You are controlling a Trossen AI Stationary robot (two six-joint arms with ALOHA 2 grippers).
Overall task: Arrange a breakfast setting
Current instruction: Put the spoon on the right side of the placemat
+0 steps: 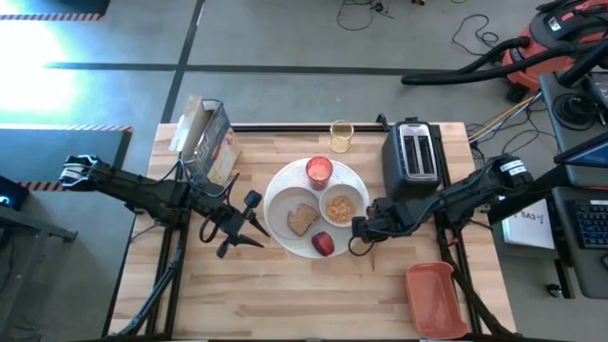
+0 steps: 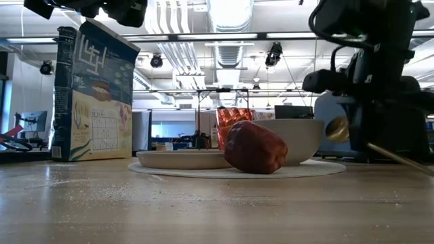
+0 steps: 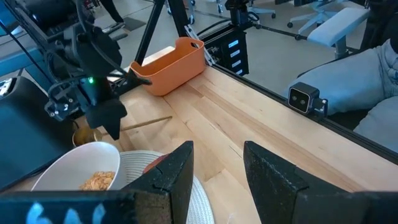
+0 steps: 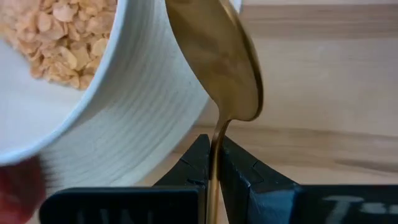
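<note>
Spoon (image 4: 214, 68), gold, clamped by its handle between the closed fingers of the right gripper (image 4: 213, 163), its scoop just beside the cereal-filled bowl (image 4: 134, 124) on the plate (image 1: 281, 190); left gripper (image 3: 216, 171) partly open, holding nothing, beside the plate.

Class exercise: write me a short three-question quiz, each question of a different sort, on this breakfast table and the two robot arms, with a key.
1. True or false: the right gripper is shut on the gold spoon.
2. Multiple choice: what lies in the small white bowl? A) cereal flakes B) red fruit C) nothing
3. Fill the gap: the toast slice lies on the large white ____.

Key:
1. True: its fingers clamp the handle, with the spoon's bowl just outside the white bowl's wall.
2. A.
3. plate. The red fruit sits at its near rim, the red cup at its far side. The left gripper waits beside the plate, fingers apart, holding nothing.
</note>
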